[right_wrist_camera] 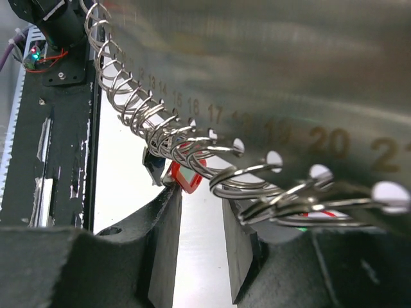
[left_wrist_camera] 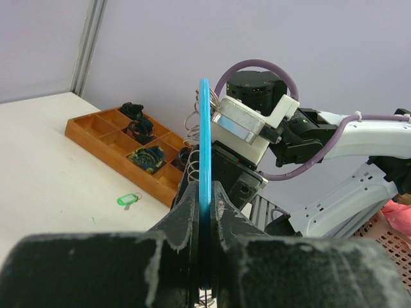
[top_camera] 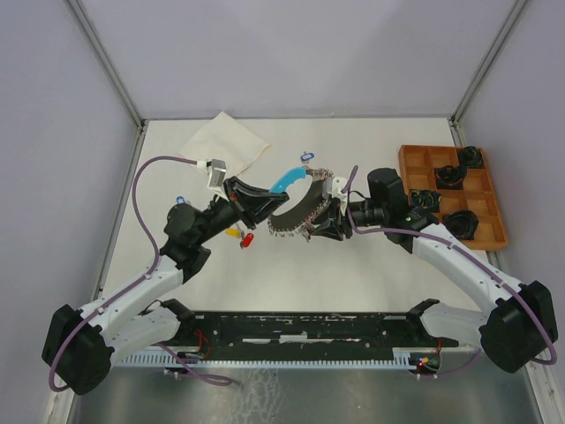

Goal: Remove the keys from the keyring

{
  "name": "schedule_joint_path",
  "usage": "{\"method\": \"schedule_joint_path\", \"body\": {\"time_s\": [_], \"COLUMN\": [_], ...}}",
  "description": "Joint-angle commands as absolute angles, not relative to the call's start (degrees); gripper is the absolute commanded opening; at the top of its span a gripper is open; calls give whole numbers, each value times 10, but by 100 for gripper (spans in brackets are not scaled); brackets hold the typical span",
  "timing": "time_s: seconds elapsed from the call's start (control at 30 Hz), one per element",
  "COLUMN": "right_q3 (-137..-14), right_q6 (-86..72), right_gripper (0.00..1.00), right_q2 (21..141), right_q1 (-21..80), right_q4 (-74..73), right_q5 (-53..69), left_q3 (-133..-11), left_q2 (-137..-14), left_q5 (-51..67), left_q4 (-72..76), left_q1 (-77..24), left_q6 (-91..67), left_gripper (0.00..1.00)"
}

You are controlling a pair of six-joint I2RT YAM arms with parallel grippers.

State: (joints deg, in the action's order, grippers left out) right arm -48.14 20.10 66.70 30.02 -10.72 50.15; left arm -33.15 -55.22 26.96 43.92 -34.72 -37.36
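One table (top_camera: 371,283); above its middle hangs the keyring (top_camera: 296,212), long axis running left to right. The left gripper (left_wrist_camera: 204,199) is clamped on its blue band (left_wrist_camera: 205,141). The right gripper (right_wrist_camera: 202,218) stands parted beside the small rings (right_wrist_camera: 192,151), grasping nothing visible. Several keys (top_camera: 247,240) lie loose, so I judge the task partway done.

top external: high above and behind the arm bases (top_camera: 78,343), looking down on the whole table (top_camera: 335,274) from far off.
left wrist: just behind its own fingers (left_wrist_camera: 183,218), facing across to the right arm (left_wrist_camera: 359,138) and the wooden tray (left_wrist_camera: 87,127).
right wrist: pressed close under the keyring (right_wrist_camera: 270,64) (blurred at that range), facing the base rail (right_wrist_camera: 58,128).
shared: all three see the keyring; top and left wrist share the tray.
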Motion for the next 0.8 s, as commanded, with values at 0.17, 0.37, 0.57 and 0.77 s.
{"method": "schedule_joint_path", "body": {"time_s": [0.17,0.37,0.57,0.77], "right_q3": [-493,-495,-490,-483], "right_q6": [147,136,132,133], "right_gripper": [38,35,36,41], "right_q2": [651,649,648,648], "right_q1": [304,303,305,310], "right_q4": [-59,-56,-47,-38], "right_q5": [485,458,475,489], "left_q3": [-327,-326,-321,-315], "left_q2": [-542,-543,-542,-531], "left_q5": [249,243,221,178], "left_q4": [513,518,524,513], "left_q1": [-345,-346,-346,-345], "left_q6": [-416,-424,-441,-464], "left_gripper": [3,3,3,3]}}
